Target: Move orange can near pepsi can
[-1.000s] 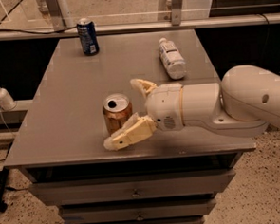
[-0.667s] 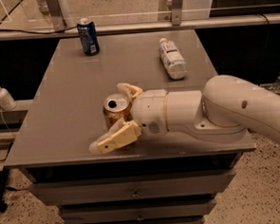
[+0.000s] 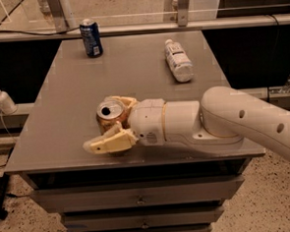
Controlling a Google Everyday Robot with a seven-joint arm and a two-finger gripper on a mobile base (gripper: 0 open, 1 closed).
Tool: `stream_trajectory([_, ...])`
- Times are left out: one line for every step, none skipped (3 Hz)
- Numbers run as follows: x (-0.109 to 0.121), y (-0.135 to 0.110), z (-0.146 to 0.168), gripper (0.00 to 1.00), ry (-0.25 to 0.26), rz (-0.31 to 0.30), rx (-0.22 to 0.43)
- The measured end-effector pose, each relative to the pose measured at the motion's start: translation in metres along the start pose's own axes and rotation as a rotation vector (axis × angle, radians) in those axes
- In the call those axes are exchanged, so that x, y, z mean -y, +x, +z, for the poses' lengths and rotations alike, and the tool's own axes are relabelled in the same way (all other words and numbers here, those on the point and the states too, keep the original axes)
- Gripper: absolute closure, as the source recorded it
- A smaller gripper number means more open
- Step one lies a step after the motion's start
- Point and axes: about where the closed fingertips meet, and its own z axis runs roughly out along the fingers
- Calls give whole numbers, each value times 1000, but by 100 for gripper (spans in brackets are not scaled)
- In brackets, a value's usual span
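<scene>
The gripper (image 3: 99,123) is low over the near part of the grey table (image 3: 61,108), its fingers (image 3: 109,142) closing about the orange can (image 3: 110,111). Well beyond the fingers, toward the right side of the view, a white plastic bottle (image 3: 178,62) lies on its side on the table top. Far out past the fingertips, off the table's edge and on a lower ledge, stands a small pump dispenser (image 3: 2,98). Under the fingers, below the table top, are grey drawers (image 3: 140,199). Lower still is a speckled floor (image 3: 268,204). Behind the table, far from the fingers, runs a metal rail (image 3: 139,27).
</scene>
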Motion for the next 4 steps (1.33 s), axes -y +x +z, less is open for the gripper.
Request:
stream_trajectory([5,0,-4,64,12,-1,5])
stream_trajectory([27,-7,-17,88,39,-26,-4])
stream_trajectory([70,-23,-41,100,79,-74,-26])
stream_trajectory([113,-52,-80,100,186,-40,-37])
